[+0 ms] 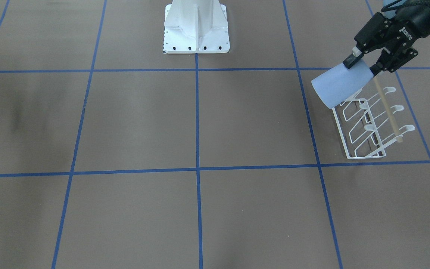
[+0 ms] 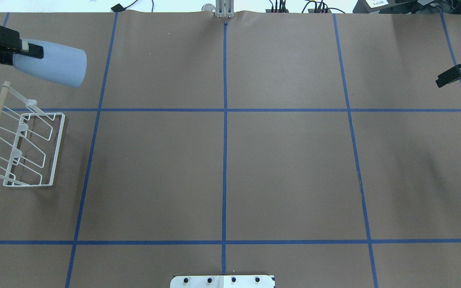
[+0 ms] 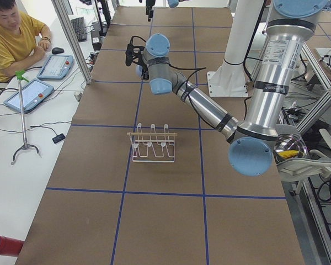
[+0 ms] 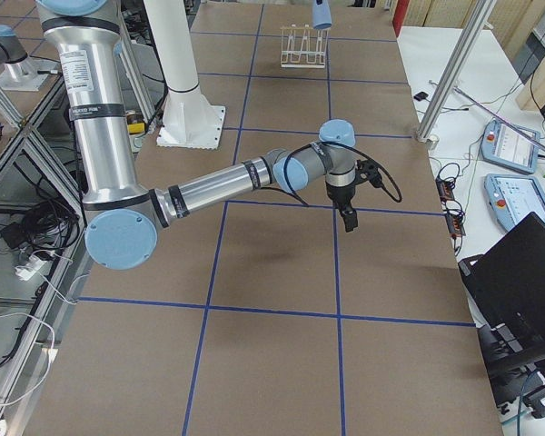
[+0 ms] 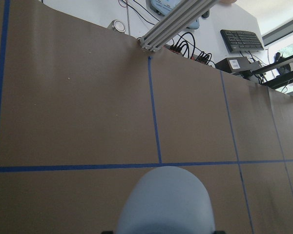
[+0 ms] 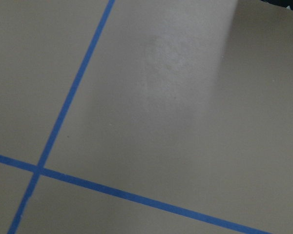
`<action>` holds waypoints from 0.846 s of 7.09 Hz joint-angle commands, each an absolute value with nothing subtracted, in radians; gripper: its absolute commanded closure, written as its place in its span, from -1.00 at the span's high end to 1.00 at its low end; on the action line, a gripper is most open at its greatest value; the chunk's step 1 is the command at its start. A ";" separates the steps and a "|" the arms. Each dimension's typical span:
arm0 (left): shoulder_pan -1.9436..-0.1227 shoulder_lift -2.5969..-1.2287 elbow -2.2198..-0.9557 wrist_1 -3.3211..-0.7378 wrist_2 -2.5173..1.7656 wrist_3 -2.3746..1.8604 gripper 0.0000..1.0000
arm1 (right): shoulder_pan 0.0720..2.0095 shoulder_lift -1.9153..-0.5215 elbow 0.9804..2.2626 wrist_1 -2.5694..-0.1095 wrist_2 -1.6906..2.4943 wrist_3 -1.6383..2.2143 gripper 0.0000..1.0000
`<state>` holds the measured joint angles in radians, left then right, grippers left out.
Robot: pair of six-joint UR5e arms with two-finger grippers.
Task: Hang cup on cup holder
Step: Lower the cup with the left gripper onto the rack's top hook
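While the left gripper (image 1: 363, 65) clamps the tilted light blue cup (image 1: 342, 85) at the cup holder's (image 1: 368, 127) 11 o'clock, front-facing view, its rim could clip a prong and shove the rack. Right gripper (image 2: 454, 74): empty, but open or closed, can't tell.

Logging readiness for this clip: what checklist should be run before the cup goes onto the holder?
1. Cup held by left gripper: ok, its jaws are shut on the narrow end.
2. Cup mouth facing down: nearly, it points down at a slant.
3. Cup lined up over a prong: not yet, it is off to one side.
4. Cup holder upright, prongs empty: ok.
5. Right gripper clear of the cup holder: ok, it is at the opposite side.
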<state>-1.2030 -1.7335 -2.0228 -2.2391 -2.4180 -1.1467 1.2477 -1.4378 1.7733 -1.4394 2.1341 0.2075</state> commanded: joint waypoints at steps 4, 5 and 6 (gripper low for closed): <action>-1.180 -1.684 -2.124 -1.750 -2.159 -0.700 -1.00 | 1.325 -1.525 1.769 -1.467 2.206 0.118 1.00; -1.178 -1.690 -2.135 -1.647 -2.113 -0.633 -1.00 | 1.325 -1.529 1.769 -1.463 2.206 0.118 1.00; -1.169 -1.683 -2.123 -1.637 -2.097 -0.611 -1.00 | 1.327 -1.535 1.770 -1.462 2.206 0.118 1.00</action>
